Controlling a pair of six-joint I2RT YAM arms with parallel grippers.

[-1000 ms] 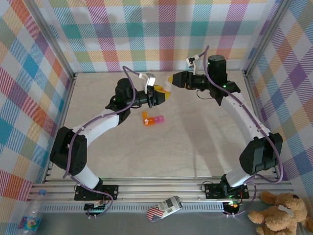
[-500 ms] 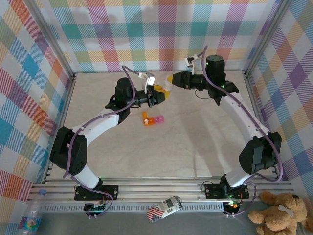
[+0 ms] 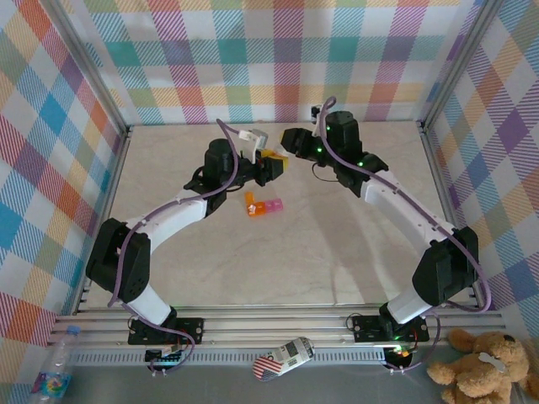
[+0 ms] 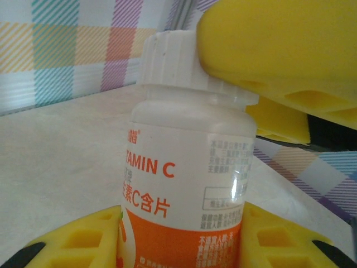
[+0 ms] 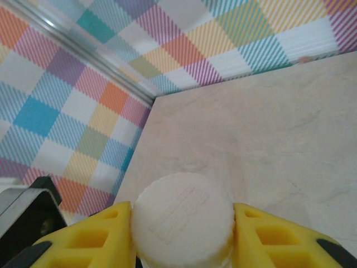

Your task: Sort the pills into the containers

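Between the left claw's (image 4: 178,240) yellow fingers (image 4: 78,243) sits a white-and-orange vitamin bottle (image 4: 184,167), gripped at its lower body with both pads touching it. At the bottle's end away from that claw, the right claw (image 5: 181,234) is closed on the white ribbed cap (image 5: 183,215), one finger pressed to each side. The containers (image 3: 263,204), a short strip of orange and pink boxes, lie on the table (image 3: 337,252) near the left claw, on its base side, apart from both claws.

Marbled table (image 3: 295,252) bears the containers (image 3: 264,204) (orange, pink).
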